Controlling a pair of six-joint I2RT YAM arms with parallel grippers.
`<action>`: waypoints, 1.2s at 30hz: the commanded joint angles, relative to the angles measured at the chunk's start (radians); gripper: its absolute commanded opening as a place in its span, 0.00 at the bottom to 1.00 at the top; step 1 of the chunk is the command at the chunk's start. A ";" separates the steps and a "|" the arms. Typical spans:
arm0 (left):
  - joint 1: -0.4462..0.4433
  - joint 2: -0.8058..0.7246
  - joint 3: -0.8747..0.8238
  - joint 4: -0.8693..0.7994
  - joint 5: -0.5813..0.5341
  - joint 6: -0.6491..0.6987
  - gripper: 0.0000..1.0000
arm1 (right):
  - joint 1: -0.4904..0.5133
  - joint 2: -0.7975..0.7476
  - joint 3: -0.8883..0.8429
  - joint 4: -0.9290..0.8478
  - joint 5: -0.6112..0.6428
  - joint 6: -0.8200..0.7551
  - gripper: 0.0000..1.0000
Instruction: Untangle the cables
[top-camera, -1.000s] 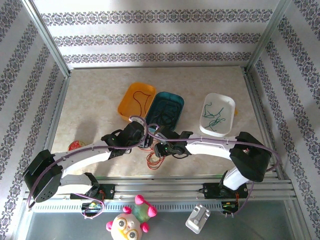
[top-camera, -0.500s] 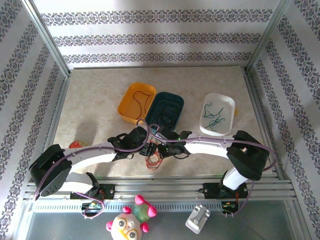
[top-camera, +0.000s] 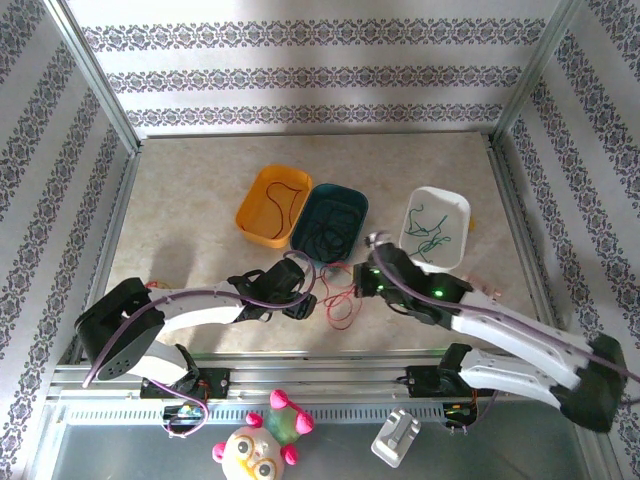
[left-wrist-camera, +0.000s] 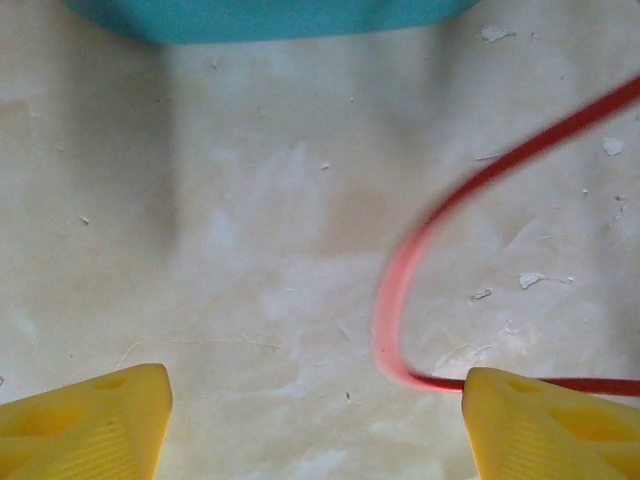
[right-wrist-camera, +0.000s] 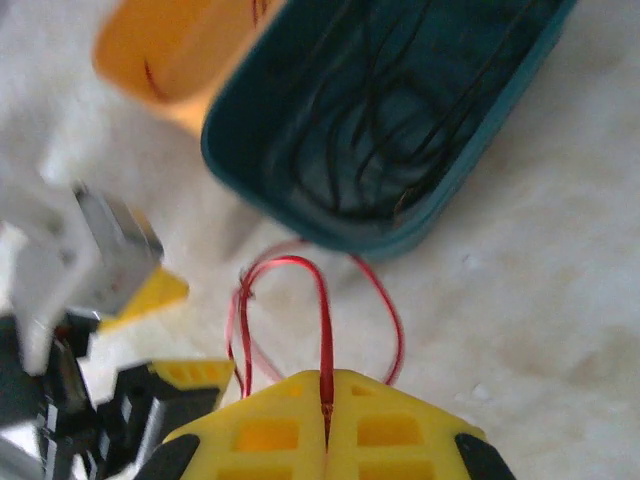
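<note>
Jaws of the right gripper (right-wrist-camera: 325, 400) have just clenched on a red cable (right-wrist-camera: 324, 330) at 6 o'clock of the teal tray (right-wrist-camera: 340, 238), left gripper (left-wrist-camera: 315, 420) released alongside, so one strand looks secured for pulling free.

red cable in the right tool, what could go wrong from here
The right tool is shut on the red cable, whose loops overlap: pulling could tighten a knot.
Those loops lie beside the teal tray: a tug might shift it.
The cable runs past one finger of the open left tool and could snag.
</note>
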 joint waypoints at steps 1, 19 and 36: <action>-0.017 0.009 -0.006 0.027 -0.018 0.017 0.76 | -0.064 -0.151 -0.020 -0.028 0.078 -0.001 0.00; -0.016 -0.108 -0.090 0.173 0.027 0.032 0.77 | -0.259 -0.130 0.241 0.059 -0.209 -0.123 0.00; -0.009 -0.343 0.030 0.180 0.331 0.148 0.73 | -0.244 -0.207 0.146 0.139 -0.262 0.006 0.00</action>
